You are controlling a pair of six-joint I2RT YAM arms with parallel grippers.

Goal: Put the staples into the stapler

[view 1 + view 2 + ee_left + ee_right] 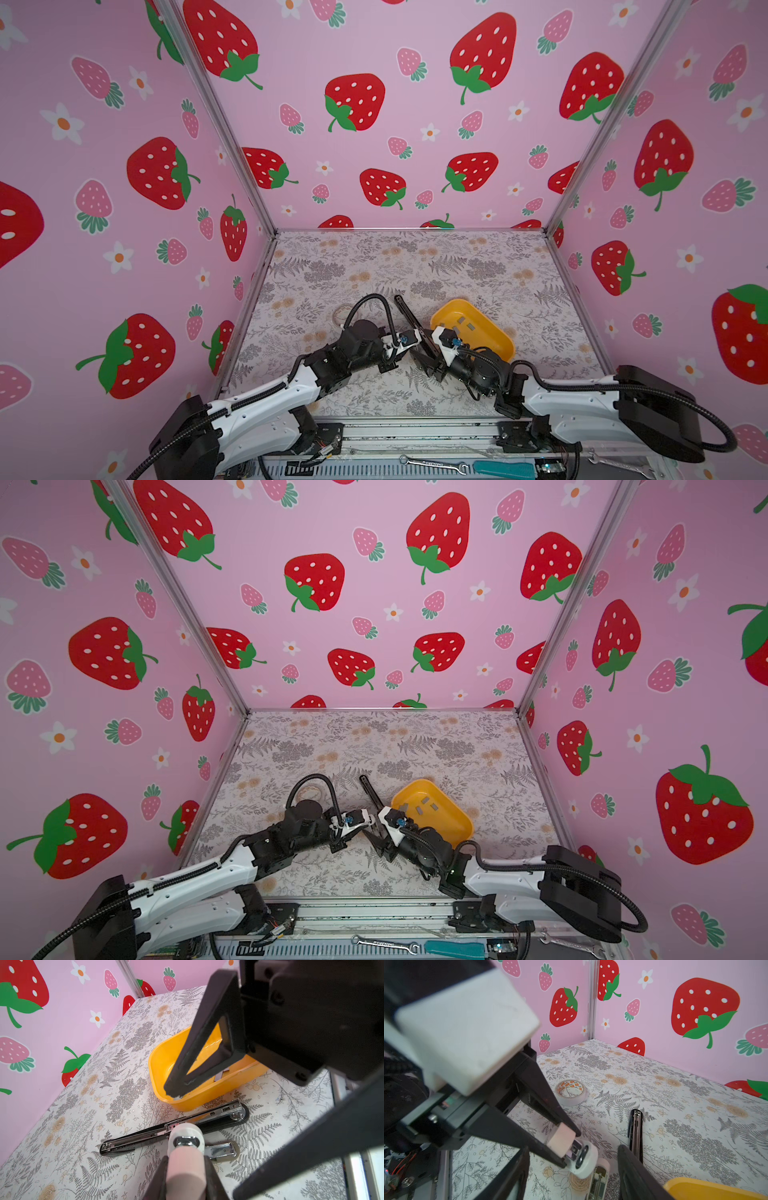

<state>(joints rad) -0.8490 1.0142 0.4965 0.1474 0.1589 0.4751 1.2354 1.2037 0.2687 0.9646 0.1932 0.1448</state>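
My left gripper (186, 1165) is shut on the pink lid of a pink and white stapler (185, 1140), holding it tilted up. The stapler's metal base (223, 1150) lies on the table below. My right gripper (574, 1148) stands open, its fingers on either side of that base (599, 1180), with nothing between them. In both top views the two grippers (419, 338) (426, 365) meet just left of the yellow tray (498, 347). Several grey staples (462, 320) (424, 800) (223, 1073) lie in the tray.
A long black stapler (405, 311) (166, 1128) (635, 1132) lies opened flat between the grippers and the tray. A roll of tape (343, 313) (570, 1092) sits to the left. A wrench (432, 463) and a teal-handled tool (503, 469) lie on the front rail.
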